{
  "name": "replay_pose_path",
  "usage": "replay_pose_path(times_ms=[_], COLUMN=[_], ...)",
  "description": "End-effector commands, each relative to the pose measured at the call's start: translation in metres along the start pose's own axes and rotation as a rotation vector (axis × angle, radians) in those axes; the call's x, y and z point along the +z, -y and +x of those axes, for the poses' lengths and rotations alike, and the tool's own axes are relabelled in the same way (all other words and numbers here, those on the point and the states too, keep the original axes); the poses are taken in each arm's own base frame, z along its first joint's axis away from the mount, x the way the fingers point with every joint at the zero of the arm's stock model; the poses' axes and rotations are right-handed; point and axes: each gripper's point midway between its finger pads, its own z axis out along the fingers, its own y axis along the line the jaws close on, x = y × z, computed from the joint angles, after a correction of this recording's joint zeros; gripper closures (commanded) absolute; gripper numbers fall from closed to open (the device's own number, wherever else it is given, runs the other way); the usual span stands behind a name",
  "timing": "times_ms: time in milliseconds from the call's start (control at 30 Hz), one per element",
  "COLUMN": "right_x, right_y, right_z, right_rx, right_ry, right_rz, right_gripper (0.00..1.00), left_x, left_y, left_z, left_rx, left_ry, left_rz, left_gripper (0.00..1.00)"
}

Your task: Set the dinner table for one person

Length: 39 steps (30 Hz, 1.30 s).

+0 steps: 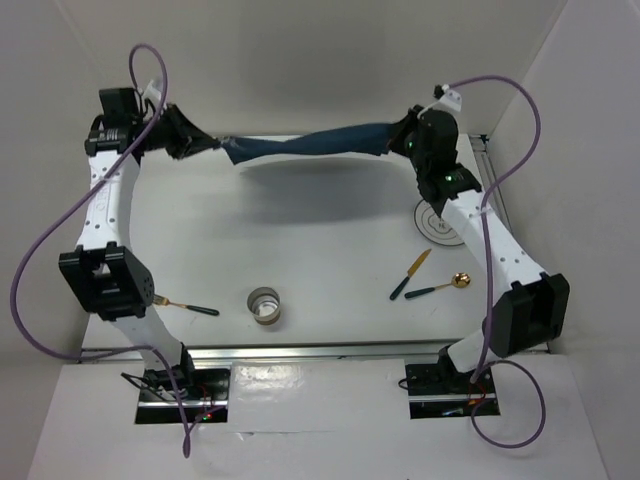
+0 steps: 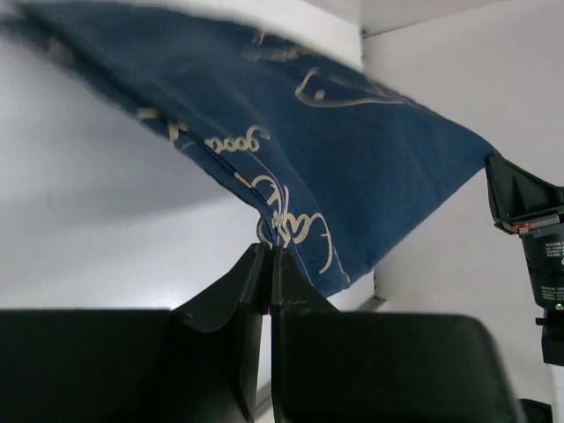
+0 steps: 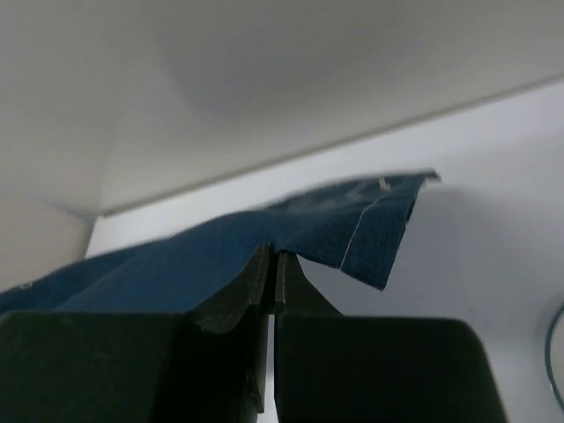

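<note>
A dark blue cloth mat [image 1: 310, 145] with pale print hangs stretched in the air above the far part of the white dinner table [image 1: 320, 235]. My left gripper [image 1: 210, 145] is shut on its left end; the left wrist view shows the jaws [image 2: 269, 251] pinching the printed cloth [image 2: 352, 159]. My right gripper [image 1: 395, 140] is shut on its right end; the right wrist view shows the jaws [image 3: 273, 256] pinching the cloth's edge [image 3: 308, 233].
On the table lie a white plate [image 1: 440, 222] under the right arm, a gold knife [image 1: 411, 273] and gold spoon [image 1: 440, 288] with dark handles, a fork [image 1: 190, 307] by the left arm, and a small cup [image 1: 265, 304] near the front.
</note>
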Motion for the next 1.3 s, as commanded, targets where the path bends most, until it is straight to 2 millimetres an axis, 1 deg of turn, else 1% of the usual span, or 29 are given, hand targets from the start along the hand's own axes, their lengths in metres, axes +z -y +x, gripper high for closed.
replay_pose_path(times_ms=[0, 33, 67, 100, 133, 167, 233, 267, 333, 433, 467, 500, 533, 567, 600, 633, 667, 700, 733, 767, 800, 833, 900, 933, 1067, 1133, 1200, 1233, 1267], right_x=[-0.023, -0.028, -0.035, -0.047, -0.056, -0.07, -0.091, -0.104, -0.119, -0.131, -0.131, -0.126, -0.119, -0.114, -0.096, -0.087, -0.063, -0.053, -0.048, -0.037, -0.019, -0.014, -0.003, -0.002, -0.004, -0.019, -0.024, -0.038, -0.044], right_y=[-0.002, 0.001, 0.008, 0.006, 0.007, 0.018, 0.03, 0.048, 0.064, 0.073, 0.073, 0.066, 0.072, 0.069, 0.058, 0.077, 0.059, 0.064, 0.083, 0.084, 0.072, 0.077, 0.076, 0.079, 0.089, 0.097, 0.101, 0.111, 0.11], right_z=[0.023, 0.041, 0.086, 0.1, 0.122, 0.166, 0.196, 0.216, 0.231, 0.236, 0.236, 0.228, 0.239, 0.246, 0.231, 0.266, 0.25, 0.259, 0.294, 0.298, 0.291, 0.309, 0.313, 0.325, 0.343, 0.358, 0.358, 0.366, 0.362], right_rx=[0.053, 0.046, 0.036, 0.028, 0.03, 0.016, 0.051, 0.058, 0.102, 0.107, 0.107, 0.096, 0.049, 0.035, 0.036, -0.023, -0.007, -0.023, -0.057, -0.065, -0.071, -0.071, -0.052, -0.037, 0.017, 0.017, 0.03, 0.024, 0.035], right_ry=[-0.034, -0.073, -0.166, -0.194, -0.238, -0.32, -0.386, -0.426, -0.47, -0.483, -0.483, -0.475, -0.519, -0.567, -0.563, -0.696, -0.691, -0.735, -0.846, -0.852, -0.831, -0.87, -0.877, -0.901, -0.928, -0.969, -0.955, -0.984, -0.979], right_rz=[-0.081, -0.085, -0.079, -0.092, -0.094, -0.068, -0.015, 0.039, 0.102, 0.116, 0.116, 0.105, 0.118, 0.102, 0.085, 0.141, 0.121, 0.148, 0.223, 0.242, 0.208, 0.218, 0.201, 0.209, 0.236, 0.266, 0.28, 0.303, 0.307], right_gripper=[1.0, 1.0, 1.0, 1.0, 1.0, 1.0, 0.83, 0.53, 0.36, 0.27, 0.27, 0.3, 0.41, 0.48, 0.55, 0.72, 0.81, 0.89, 0.99, 1.0, 1.0, 1.0, 1.0, 1.0, 0.99, 0.99, 0.99, 0.99, 0.99], left_x=[-0.013, -0.013, -0.01, -0.018, -0.018, -0.019, -0.026, -0.029, -0.034, -0.041, -0.036, -0.032, -0.024, -0.016, 0.004, 0.014, 0.031, 0.045, 0.053, 0.062, 0.07, 0.08, 0.089, 0.093, 0.1, 0.097, 0.094, 0.087, 0.083], left_y=[-0.015, -0.025, -0.055, -0.06, -0.071, -0.09, -0.098, -0.104, -0.11, -0.12, -0.123, -0.126, -0.13, -0.134, -0.141, -0.144, -0.156, -0.155, -0.162, -0.165, -0.164, -0.177, -0.183, -0.186, -0.204, -0.217, -0.223, -0.232, -0.233], left_z=[0.025, 0.037, 0.063, 0.071, 0.084, 0.103, 0.118, 0.118, 0.121, 0.113, 0.112, 0.111, 0.117, 0.117, 0.125, 0.131, 0.134, 0.142, 0.142, 0.143, 0.138, 0.145, 0.153, 0.159, 0.183, 0.201, 0.216, 0.231, 0.236], left_rx=[0.043, 0.036, -0.031, -0.027, -0.037, -0.08, -0.094, -0.111, -0.112, -0.096, -0.093, -0.097, -0.092, -0.083, -0.101, -0.103, -0.107, -0.092, -0.075, -0.063, -0.049, -0.053, -0.063, -0.064, -0.095, -0.117, -0.124, -0.141, -0.142], left_ry=[0.024, 0.017, -0.023, -0.014, -0.037, -0.073, -0.101, -0.1, -0.1, -0.059, -0.066, -0.066, -0.09, -0.099, -0.149, -0.181, -0.216, -0.244, -0.249, -0.257, -0.257, -0.282, -0.305, -0.323, -0.374, -0.41, -0.441, -0.473, -0.474], left_rz=[-0.014, -0.034, -0.085, -0.107, -0.134, -0.164, -0.186, -0.209, -0.257, -0.348, -0.364, -0.382, -0.405, -0.415, -0.43, -0.431, -0.458, -0.473, -0.511, -0.525, -0.533, -0.564, -0.581, -0.584, -0.61, -0.631, -0.655, -0.685, -0.686], left_gripper=[1.0, 1.0, 1.0, 0.94, 0.82, 0.64, 0.48, 0.38, 0.3, 0.22, 0.24, 0.32, 0.76, 0.96, 1.0, 1.0, 1.0, 1.0, 1.0, 1.0, 1.0, 1.0, 1.0, 1.0, 1.0, 1.0, 1.0, 1.0, 1.0])
